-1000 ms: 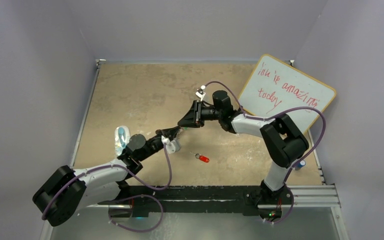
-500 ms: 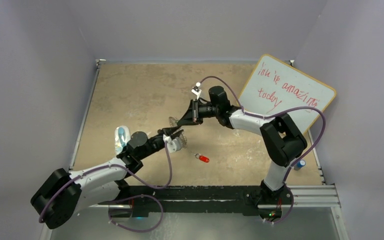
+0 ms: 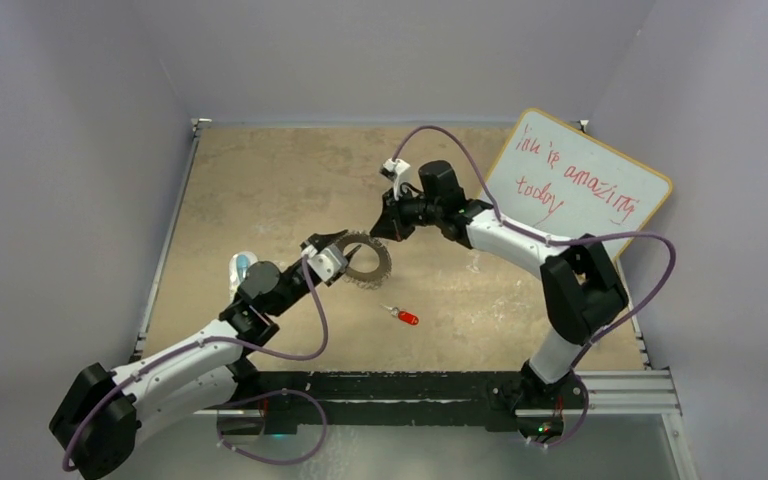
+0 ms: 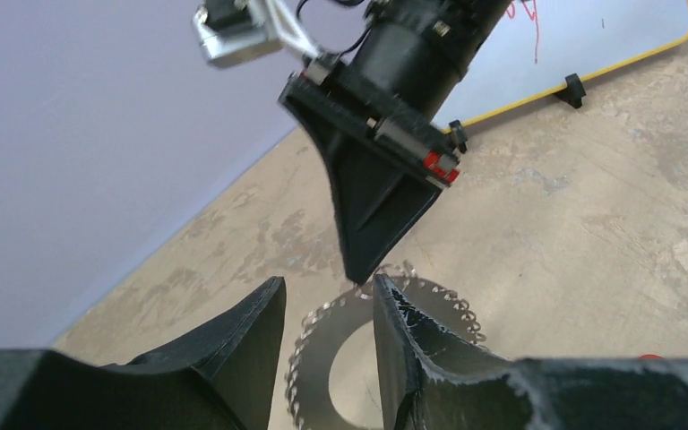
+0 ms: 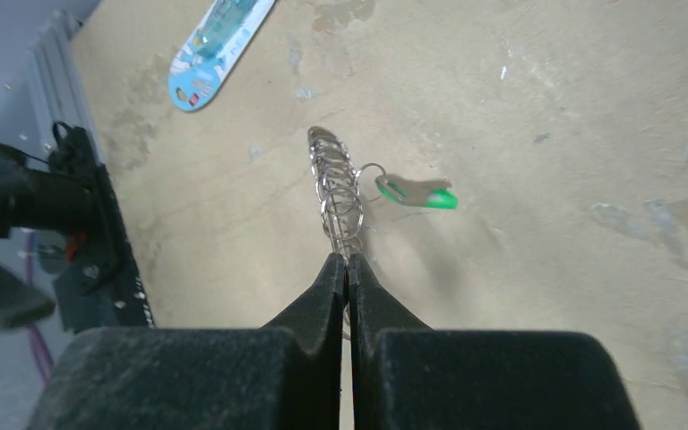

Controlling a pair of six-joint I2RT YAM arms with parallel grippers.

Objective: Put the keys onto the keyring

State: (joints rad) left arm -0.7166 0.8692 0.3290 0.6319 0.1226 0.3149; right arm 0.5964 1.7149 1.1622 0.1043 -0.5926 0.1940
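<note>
1. Right gripper [image 3: 376, 232] is shut tight on the far rim of the big flat silvery metal keyring [image 3: 381, 270], seen from above. Left gripper [image 3: 337, 247] is open and holds nothing. It should go gently for the tiny silver key with a red plastic head [image 3: 407, 317] lying nearby.
2. Left wrist: its fingers [image 4: 251, 345] stand apart just beside the ring.
3. Right wrist: a tiny silver key with a green head [image 5: 417, 193] hangs on one loop. A second ago the left gripper was lower and shut; now it is open.

Left gripper [image 3: 328, 246]: jaws now parted, off the keyring [image 3: 368, 264], shifted toward 10 o'clock.
Right gripper [image 3: 379, 235]: now clamped on the keyring's 1 o'clock rim.
Keyring: now in full view.
</note>
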